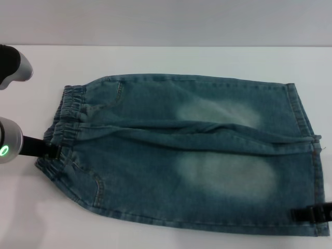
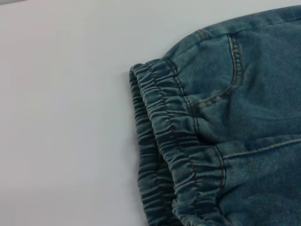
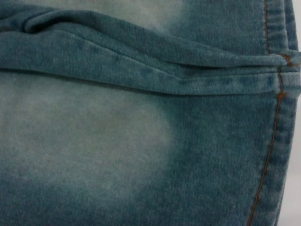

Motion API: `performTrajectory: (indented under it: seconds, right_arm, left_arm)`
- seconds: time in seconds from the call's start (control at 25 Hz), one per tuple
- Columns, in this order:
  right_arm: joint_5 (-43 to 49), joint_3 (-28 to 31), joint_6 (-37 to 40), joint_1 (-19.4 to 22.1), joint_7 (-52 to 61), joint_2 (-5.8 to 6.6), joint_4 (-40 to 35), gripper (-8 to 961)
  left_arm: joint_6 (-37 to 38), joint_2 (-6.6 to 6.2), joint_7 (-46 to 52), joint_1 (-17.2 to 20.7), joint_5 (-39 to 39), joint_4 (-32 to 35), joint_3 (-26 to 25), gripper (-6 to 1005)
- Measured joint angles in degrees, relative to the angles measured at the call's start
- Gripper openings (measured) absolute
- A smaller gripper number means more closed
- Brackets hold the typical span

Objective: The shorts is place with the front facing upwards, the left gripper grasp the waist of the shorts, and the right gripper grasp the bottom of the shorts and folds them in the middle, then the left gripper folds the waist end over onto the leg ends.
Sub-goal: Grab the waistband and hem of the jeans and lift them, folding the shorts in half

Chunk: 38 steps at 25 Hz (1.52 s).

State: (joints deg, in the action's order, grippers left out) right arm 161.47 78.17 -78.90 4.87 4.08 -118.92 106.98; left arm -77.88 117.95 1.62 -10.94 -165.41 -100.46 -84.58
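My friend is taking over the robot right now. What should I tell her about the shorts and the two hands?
Left gripper: at the near end of the waistband, on the robot's left.
Right gripper: at the near corner of the leg hem, on the robot's right.
Shorts: spread flat on the white table, front up, waist left, legs right.
Done: both grippers have reached the shorts' edges.
Left: fold in the middle, then bring the waist end over onto the leg ends.

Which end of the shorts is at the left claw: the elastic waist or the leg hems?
The gathered elastic waist; the left claw sits at it, the flat-stitched leg hems lie opposite.
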Motion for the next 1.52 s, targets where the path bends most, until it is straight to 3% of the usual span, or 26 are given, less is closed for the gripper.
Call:
performTrajectory:
  seconds: [0.52,0.96,1.16,1.4,1.52]
  right_arm:
    - [0.04,-2.04,-1.07,-0.75,-2.04,0.26,1.01,559]
    - [0.07,-2.79,-1.35,-2.32,-2.47,0.26,2.51,326]
    - [0.04,-2.72,-1.22,-2.78,-2.61,0.26,3.57,130]
    - [-0.05,-2.40,-0.93,-3.00,-2.63,0.27,5.36,-2]
    - [-0.02,-2.23,-0.49,-2.77,-2.66,0.30,7.40,-1]
  left_arm:
    - [-0.54,-0.12,-0.11,-0.62,0.00,-0.26,-0.26,36]
    - [-0.05,-0.18,-0.21,-0.68,0.00,-0.11,-0.35,36]
    - [-0.02,-0.18,-0.22,-0.67,0.00,-0.27,-0.33,37]
    - [0.00,-0.18,-0.22,-0.67,0.00,-0.29,-0.33,37]
    - [0.17,-0.18,-0.22,-0.66,0.00,-0.29,-0.32,37]
